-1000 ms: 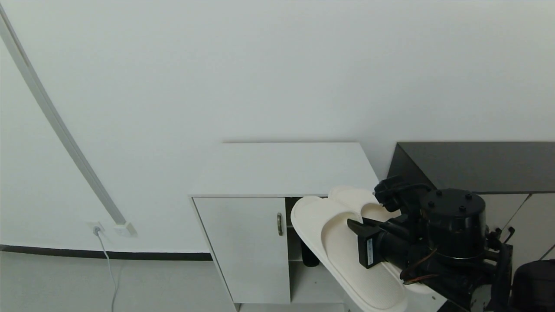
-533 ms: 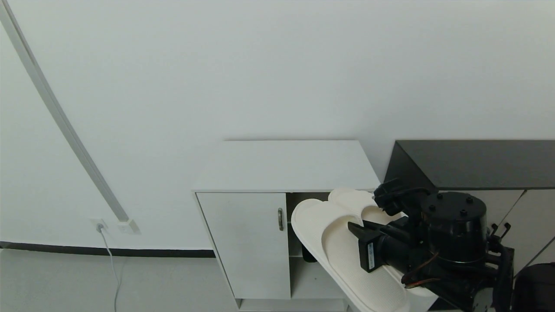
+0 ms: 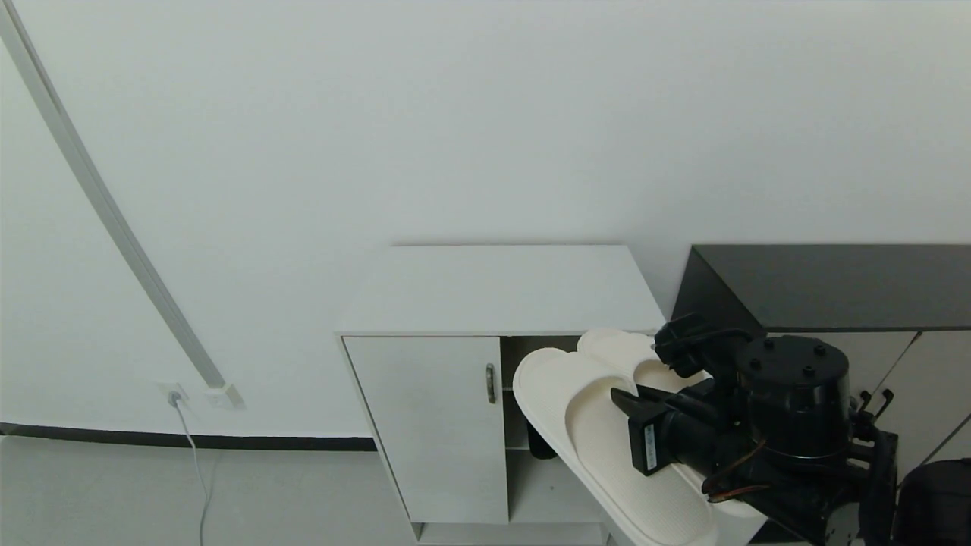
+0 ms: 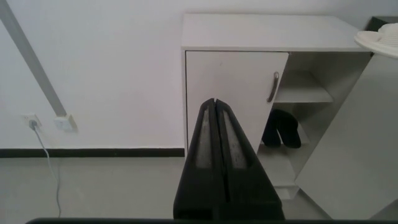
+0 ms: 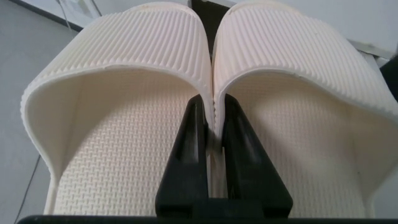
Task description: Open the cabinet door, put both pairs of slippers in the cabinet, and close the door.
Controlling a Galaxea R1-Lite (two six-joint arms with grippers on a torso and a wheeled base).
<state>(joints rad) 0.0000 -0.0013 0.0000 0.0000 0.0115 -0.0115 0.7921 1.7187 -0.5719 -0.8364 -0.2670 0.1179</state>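
Pinching the two inner walls of the cream slippers (image 3: pixel 599 432) together in the right gripper (image 5: pixel 210 106), held up just in front of the white cabinet (image 3: pixel 493 292), at its open half. Pointing the left gripper (image 4: pixel 214 102) at the cabinet front, jaws pressed together. Inside, on a lower shelf, a dark pair (image 4: pixel 283 127). On the right wrist, a small white label (image 3: pixel 650 447), print too small to read.

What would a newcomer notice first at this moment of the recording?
The cream slippers stand out most, held side by side in front of the white cabinet, their inner edges pinched together by the right gripper. Behind them the cabinet's right side is open, with a dark pair of slippers already inside below the shelf.
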